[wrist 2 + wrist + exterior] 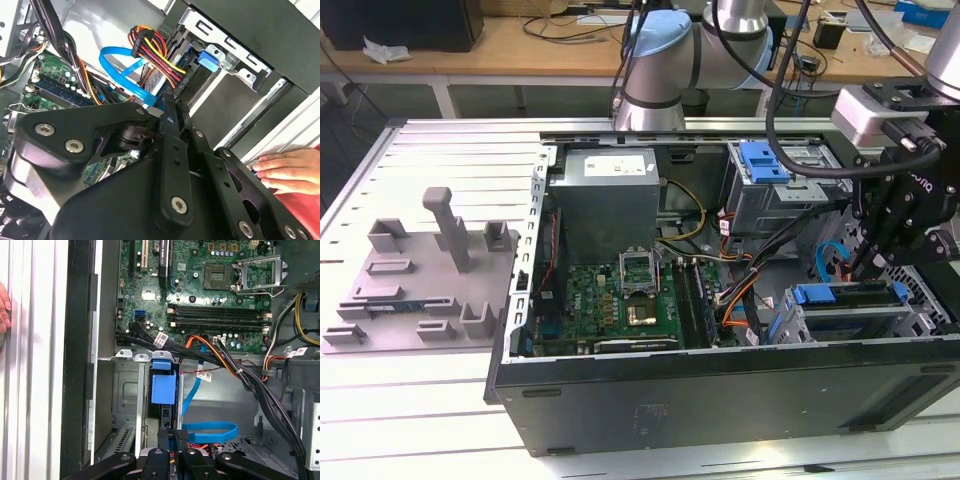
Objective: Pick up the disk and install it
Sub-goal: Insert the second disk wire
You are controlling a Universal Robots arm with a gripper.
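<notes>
Hovering inside the open computer case (720, 385), the pincer (865, 262) sits at the exterior view's right, above the drive cage; it is pressed nearly together. The disk (850, 296), blue carrier showing, rests edge-up in the drive cage (131, 390) just below the pincer. Blue data cable (210, 432) and orange-yellow power wires (157, 55): beside the cage. Motherboard (620, 300): mid-case. Power supply box (608, 195): behind it. A person's hand (287, 170): over the desk. Grey fixture block (425, 285): on the desk (410, 420), well apart.
</notes>
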